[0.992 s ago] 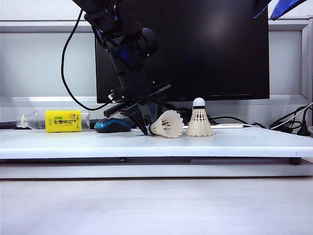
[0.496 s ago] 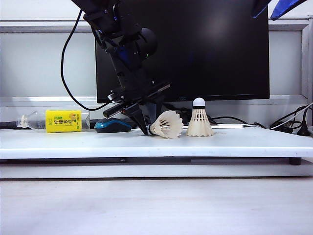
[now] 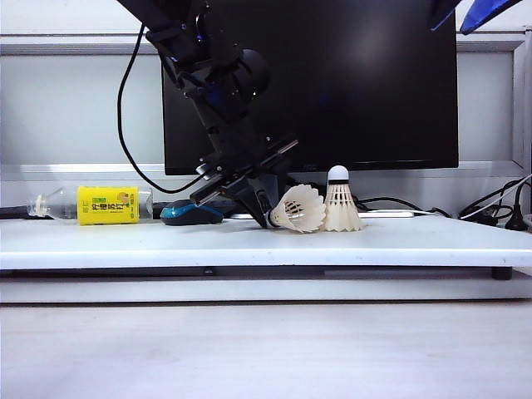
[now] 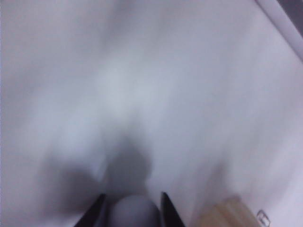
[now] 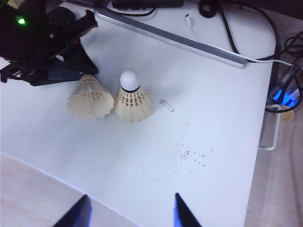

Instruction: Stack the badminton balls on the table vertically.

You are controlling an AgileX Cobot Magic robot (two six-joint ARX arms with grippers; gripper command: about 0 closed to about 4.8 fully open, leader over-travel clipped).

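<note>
Two badminton balls now sit skirt to skirt on the white surface (image 3: 399,245), where a second ago a clear gap lay between them. The left pincer (image 3: 264,218), pinching the cork end of the tipped shuttlecock (image 3: 299,209), has carried it sideways until its feathers touch or all but touch the upright shuttlecock (image 3: 340,204), which stands unmoved, cork up, in front of the black monitor (image 3: 357,83). The blurred left wrist view shows dark fingers (image 4: 169,213) closed on something pale and round. Held high well to the right of the upright shuttlecock (image 5: 131,99), the right pincer (image 5: 130,213) is about half open and empty. Judged from this, the carried ball has been brought alongside but not lifted; it lies on its side and must be raised, turned cork up and lowered over its partner's cork. The blue mouse (image 3: 191,213) stays well clear.
</note>
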